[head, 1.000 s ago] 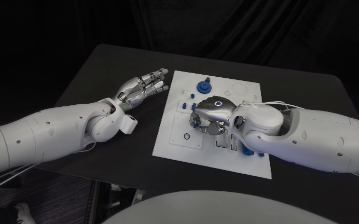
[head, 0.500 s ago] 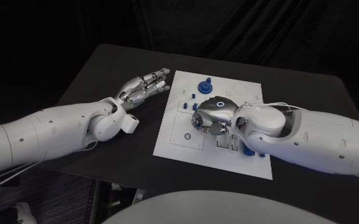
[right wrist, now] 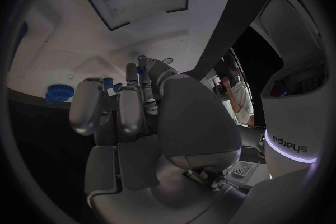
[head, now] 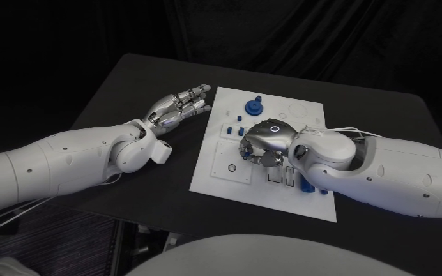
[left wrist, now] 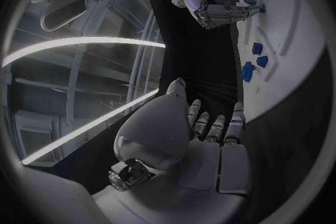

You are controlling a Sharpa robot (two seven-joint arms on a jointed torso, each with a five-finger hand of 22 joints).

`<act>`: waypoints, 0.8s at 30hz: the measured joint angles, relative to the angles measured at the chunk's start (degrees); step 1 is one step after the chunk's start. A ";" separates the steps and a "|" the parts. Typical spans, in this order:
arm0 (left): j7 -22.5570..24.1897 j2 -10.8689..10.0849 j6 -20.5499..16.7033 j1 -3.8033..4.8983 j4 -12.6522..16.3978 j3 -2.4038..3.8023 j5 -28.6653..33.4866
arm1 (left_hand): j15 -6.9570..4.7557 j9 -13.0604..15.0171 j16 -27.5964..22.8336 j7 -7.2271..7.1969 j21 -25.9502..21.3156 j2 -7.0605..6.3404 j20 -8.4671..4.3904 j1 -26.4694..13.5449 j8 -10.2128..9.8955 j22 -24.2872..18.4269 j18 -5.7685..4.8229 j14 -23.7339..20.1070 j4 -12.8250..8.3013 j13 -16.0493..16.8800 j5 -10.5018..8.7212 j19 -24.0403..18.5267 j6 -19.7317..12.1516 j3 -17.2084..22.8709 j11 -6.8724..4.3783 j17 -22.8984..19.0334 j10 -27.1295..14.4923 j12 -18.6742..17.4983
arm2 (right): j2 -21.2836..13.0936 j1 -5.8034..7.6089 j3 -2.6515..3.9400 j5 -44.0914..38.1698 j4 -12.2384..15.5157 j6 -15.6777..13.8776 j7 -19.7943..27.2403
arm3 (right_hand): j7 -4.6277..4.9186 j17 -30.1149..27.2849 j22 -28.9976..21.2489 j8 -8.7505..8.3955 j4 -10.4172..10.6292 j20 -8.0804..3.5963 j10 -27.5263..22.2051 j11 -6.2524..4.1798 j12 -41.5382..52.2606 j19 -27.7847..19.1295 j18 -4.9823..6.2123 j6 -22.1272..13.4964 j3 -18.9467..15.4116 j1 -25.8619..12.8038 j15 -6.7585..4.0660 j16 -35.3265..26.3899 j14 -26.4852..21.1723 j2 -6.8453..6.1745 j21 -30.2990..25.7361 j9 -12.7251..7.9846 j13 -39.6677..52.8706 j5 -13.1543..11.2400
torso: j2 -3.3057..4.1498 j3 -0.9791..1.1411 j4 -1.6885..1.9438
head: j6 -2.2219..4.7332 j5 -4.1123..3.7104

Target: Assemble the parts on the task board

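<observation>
Head view: right hand [head: 264, 143] pinches blue part [left wrist: 262, 9] over task board [head: 304, 194]; left hand [head: 177, 107] spread, empty.

One legible marking is present: the brand word "sharpa", seen upside down and partly in shadow, printed on a white housing [right wrist: 297, 143] with a glowing violet band, located beside and behind the right hand [right wrist: 150, 123] in the right wrist view.

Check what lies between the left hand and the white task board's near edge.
Only bare black table: in the head view the left hand hovers open beside the white task board.
</observation>
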 measured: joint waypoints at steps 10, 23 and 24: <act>0.00 0.00 0.09 -0.02 -0.27 0.00 0.00 | 0.00 0.00 0.00 0.21 0.00 0.00 0.00 0.00 0.00 0.00 0.00 0.00 0.00 0.00 0.00 0.00 -0.21 0.00 0.00 0.00 0.00 0.00 | -0.38 -0.01 -0.02 -0.07 0.44 0.13 -0.07 | -0.01 0.03 0.00 -0.02 0.00 0.00 0.00 0.00 0.00 0.00 0.00 -0.01 0.00 -0.19 0.00 0.00 0.00 0.18 0.00 0.06 0.03 0.00 | 0.01 0.02 -0.03 | 0.00 0.56; 0.00 0.09 0.20 -0.04 -0.45 0.00 0.00 | 0.00 0.00 0.00 0.21 0.00 0.00 0.00 0.00 0.00 -0.01 0.00 0.00 0.00 0.00 0.00 0.00 -0.21 0.00 0.20 0.00 -0.21 0.00 | -0.71 -0.02 -0.03 -0.12 0.84 0.64 -0.17 | -0.01 -0.07 0.00 -0.16 0.00 0.20 0.00 0.01 -0.01 -0.20 0.00 -0.01 -0.01 -0.21 0.00 0.21 0.00 0.19 0.00 0.15 0.10 -0.01 | -0.06 0.00 -0.03 | 0.00 1.05; 0.00 0.10 0.21 -0.04 -0.48 0.00 0.00 | 0.00 0.00 0.00 0.21 0.00 0.00 0.00 0.00 0.00 -0.01 0.00 0.00 0.00 0.00 0.00 0.00 -0.21 0.00 0.21 0.01 -0.21 0.00 | -0.74 -0.02 -0.03 -0.12 0.87 0.71 -0.18 | -0.01 -0.07 0.00 -0.16 0.00 0.20 0.00 0.01 -0.01 -0.20 0.00 -0.01 -0.01 -0.20 0.00 0.21 0.00 0.19 0.00 0.15 0.10 -0.01 | -0.06 0.00 -0.03 | 0.00 1.05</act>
